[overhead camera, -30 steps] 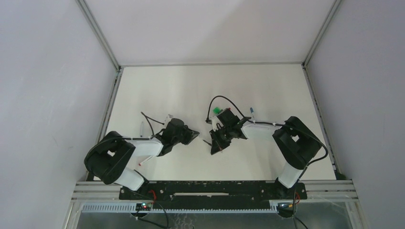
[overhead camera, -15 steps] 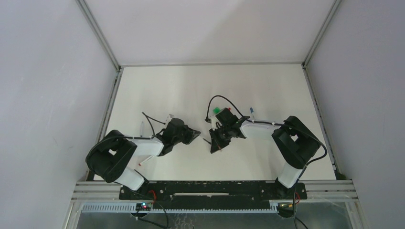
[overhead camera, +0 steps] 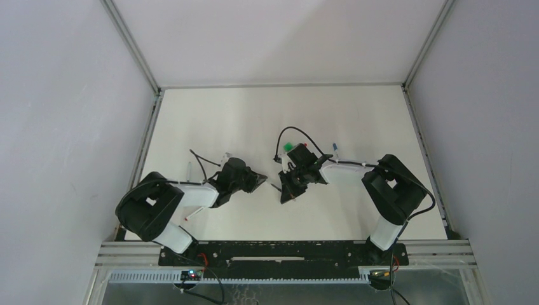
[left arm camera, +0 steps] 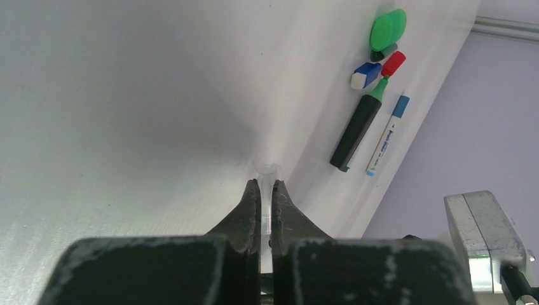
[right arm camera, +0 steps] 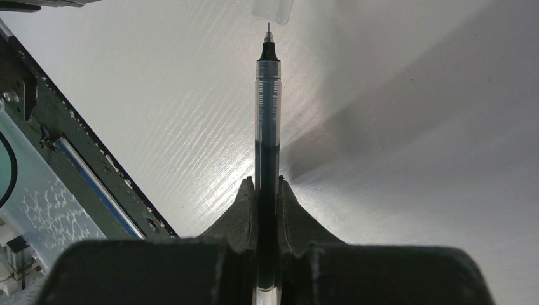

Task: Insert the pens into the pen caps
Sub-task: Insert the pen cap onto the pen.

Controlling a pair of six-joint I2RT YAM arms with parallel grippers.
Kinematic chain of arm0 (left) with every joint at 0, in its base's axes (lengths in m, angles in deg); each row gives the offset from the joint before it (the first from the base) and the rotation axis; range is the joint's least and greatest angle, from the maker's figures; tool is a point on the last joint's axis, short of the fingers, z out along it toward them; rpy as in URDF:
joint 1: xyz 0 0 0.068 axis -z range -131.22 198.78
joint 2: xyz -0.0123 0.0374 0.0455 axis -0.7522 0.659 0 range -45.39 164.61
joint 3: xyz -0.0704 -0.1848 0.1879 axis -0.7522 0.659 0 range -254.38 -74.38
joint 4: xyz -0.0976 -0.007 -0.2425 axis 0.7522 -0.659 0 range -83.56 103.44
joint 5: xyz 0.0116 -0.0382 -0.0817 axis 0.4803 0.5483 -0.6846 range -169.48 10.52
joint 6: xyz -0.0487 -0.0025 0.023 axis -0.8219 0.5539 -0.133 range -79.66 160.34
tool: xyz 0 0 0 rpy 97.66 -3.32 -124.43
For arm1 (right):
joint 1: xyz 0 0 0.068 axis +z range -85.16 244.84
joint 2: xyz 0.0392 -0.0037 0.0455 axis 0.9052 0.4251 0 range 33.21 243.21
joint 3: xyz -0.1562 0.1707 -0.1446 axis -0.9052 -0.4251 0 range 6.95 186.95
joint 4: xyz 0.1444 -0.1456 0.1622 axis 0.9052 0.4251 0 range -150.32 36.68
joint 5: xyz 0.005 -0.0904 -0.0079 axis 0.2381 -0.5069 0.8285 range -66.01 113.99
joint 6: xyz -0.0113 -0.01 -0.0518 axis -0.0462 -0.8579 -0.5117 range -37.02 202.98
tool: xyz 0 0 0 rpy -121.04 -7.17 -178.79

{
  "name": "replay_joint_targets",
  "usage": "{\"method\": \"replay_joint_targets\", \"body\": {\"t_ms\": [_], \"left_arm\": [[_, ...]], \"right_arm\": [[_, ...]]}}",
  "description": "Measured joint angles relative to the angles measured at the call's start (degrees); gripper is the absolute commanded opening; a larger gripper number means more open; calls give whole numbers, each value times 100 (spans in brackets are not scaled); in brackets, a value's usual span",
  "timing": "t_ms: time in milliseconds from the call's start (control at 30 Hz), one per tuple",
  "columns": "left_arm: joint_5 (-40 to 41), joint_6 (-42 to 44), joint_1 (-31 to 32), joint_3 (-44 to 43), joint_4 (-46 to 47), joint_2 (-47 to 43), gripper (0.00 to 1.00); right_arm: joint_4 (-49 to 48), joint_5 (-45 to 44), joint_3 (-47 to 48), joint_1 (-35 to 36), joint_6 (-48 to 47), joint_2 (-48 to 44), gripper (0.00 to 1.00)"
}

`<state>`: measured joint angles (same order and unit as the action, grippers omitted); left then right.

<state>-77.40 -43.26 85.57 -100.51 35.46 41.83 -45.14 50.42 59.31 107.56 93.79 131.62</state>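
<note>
The left end effector [left arm camera: 266, 186] pinches a small translucent plastic pen cap [left arm camera: 266, 170] over the white desk [left arm camera: 127, 95]. The right end effector [right arm camera: 267, 185] is clamped on a slim clear-barrelled black-ink pen [right arm camera: 267, 95], its bare tip pointing ahead, just short of that cap. Ahead-right of the left end effector lies a black-barrelled green-tipped marker [left arm camera: 357, 130].

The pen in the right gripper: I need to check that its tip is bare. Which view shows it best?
Right wrist view: the pen runs up the frame from the right gripper, with its bare tip just short of a clear cap. Top external shows it only as a dark speck, and left wrist misses it.
</note>
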Motion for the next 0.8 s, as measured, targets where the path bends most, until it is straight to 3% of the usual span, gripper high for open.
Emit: {"method": "replay_joint_targets", "body": {"t_ms": [800], "left_arm": [[-74,-146,149,0,223,17,0]], "right_arm": [[39,-142,61,-33,2,0,0]]}}
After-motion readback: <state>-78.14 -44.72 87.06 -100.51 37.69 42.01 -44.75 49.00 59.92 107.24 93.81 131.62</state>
